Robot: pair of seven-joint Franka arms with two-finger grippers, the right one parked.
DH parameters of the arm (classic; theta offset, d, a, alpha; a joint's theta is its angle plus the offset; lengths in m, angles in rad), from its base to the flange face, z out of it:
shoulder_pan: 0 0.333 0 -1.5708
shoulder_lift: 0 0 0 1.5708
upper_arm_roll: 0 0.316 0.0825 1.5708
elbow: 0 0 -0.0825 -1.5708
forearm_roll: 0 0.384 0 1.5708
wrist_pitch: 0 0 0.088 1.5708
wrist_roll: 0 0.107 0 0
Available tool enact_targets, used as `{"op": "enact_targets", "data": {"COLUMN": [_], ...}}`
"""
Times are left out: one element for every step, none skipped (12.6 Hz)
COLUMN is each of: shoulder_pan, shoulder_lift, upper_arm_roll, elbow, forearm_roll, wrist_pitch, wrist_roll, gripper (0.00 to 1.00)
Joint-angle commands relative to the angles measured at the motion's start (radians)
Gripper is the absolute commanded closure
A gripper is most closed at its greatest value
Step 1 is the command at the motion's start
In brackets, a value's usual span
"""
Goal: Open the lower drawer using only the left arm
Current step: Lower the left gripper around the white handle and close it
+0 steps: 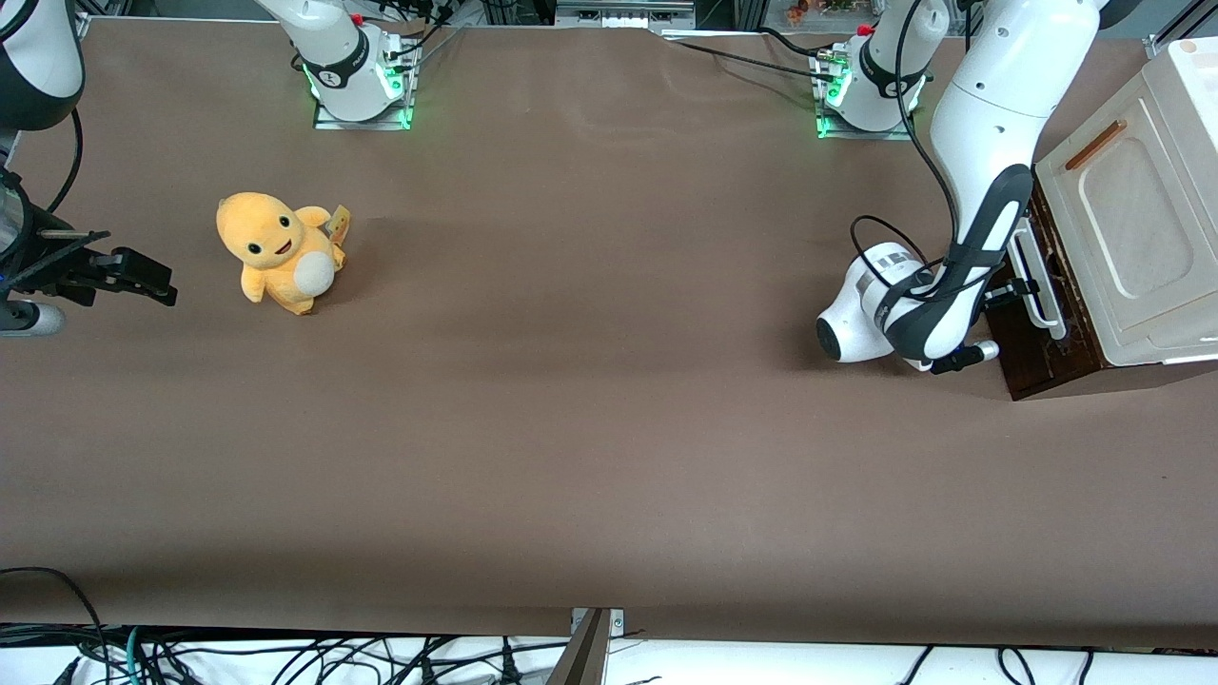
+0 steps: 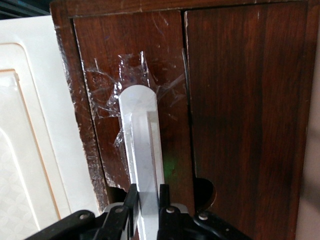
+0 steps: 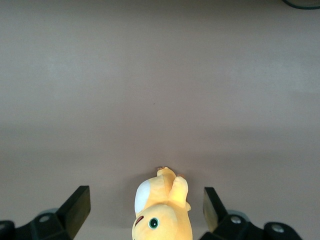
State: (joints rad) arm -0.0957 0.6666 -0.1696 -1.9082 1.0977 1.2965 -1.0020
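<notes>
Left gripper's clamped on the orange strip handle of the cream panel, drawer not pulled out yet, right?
Wrong handle. The left wrist view shows the gripper shut on the white bar handle of the lower drawer, on its dark brown front, not the cream panel. The rest holds: no drawer interior shows yet.

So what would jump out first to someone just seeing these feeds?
Probably the left arm bent down at the working arm's end of the table, its gripper with jaws closed on the white bar handle of the lower drawer. Then the orange plush toy lying toward the parked arm's end.
</notes>
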Motion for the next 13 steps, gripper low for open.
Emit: {"op": "enact_targets", "data": {"shoulder_pan": [-0.009, -0.01, -0.015, -0.021, -0.024, -0.024, -0.025, -0.032, -0.036, -0.042, -0.045, -0.047, -0.047], "shoulder_lift": [0.01, 0.008, 0.008, 0.008, 0.008, 0.005, 0.004, 0.004, 0.004, 0.004, 0.004, 0.004, 0.004], "upper_arm_roll": [-0.004, -0.005, -0.007, -0.008, -0.01, -0.013, -0.014, -0.013, -0.014, -0.014, -0.014, -0.014, -0.016], "elbow": [0.024, 0.029, 0.031, 0.031, 0.031, 0.031, 0.032, 0.034, 0.04, 0.046, 0.052, 0.054, 0.06], "forearm_roll": [0.014, 0.011, 0.007, 0.007, 0.005, 0.004, -0.01, -0.016, -0.022, -0.038, -0.042, -0.048, -0.052], "wrist_pitch": [-0.011, -0.014, -0.016, -0.019, -0.028, -0.031, -0.032, -0.034, -0.037, -0.037, -0.043, -0.052, -0.054], "wrist_roll": [0.025, 0.023, 0.023, 0.023, 0.025, 0.025, 0.023, 0.022, 0.022, 0.022, 0.023, 0.023, 0.023], "gripper": [0.83, 0.83, 0.83, 0.83, 0.83, 0.83, 0.83, 0.83, 0.83, 0.83, 0.83, 0.83, 0.83]}}
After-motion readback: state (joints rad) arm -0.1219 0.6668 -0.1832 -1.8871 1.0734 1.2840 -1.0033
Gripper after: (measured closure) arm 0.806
